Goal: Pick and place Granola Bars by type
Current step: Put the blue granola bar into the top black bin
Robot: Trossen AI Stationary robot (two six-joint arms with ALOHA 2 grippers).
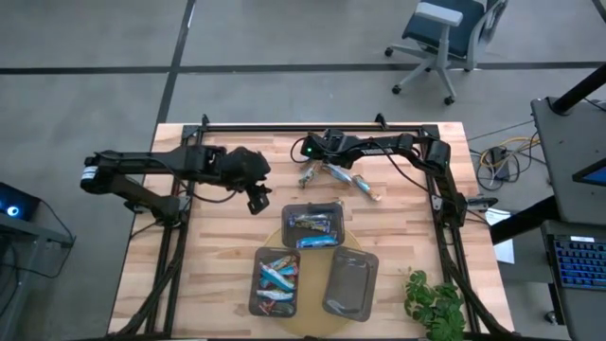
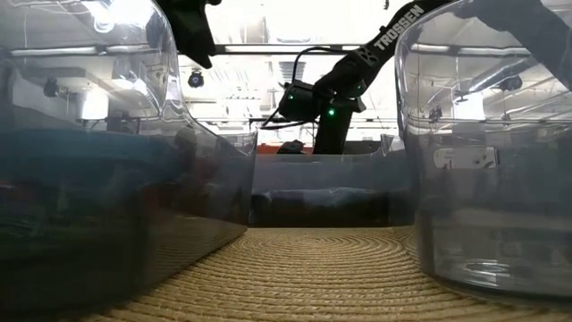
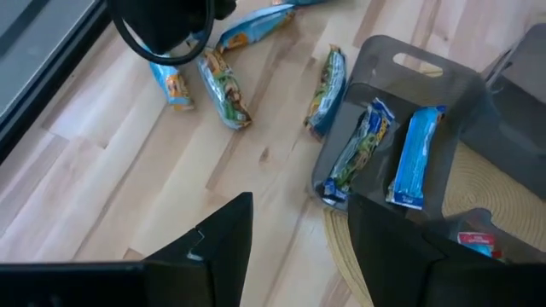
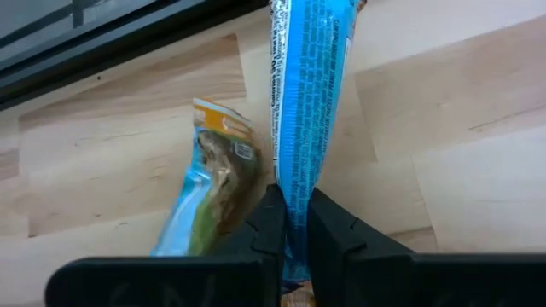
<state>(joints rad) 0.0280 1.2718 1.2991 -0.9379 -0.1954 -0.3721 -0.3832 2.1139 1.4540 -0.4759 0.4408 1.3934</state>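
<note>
Wooden table (image 1: 208, 275), right gripper (image 4: 290, 223) jaws pinching blue granola bar (image 4: 309, 94); left gripper (image 3: 294, 243) jaws spread.

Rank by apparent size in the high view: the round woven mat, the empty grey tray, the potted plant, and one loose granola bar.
1. Round woven mat, partly covered.
2. Empty grey tray and potted plant look alike; unranked.
3. Loose granola bar.
</note>
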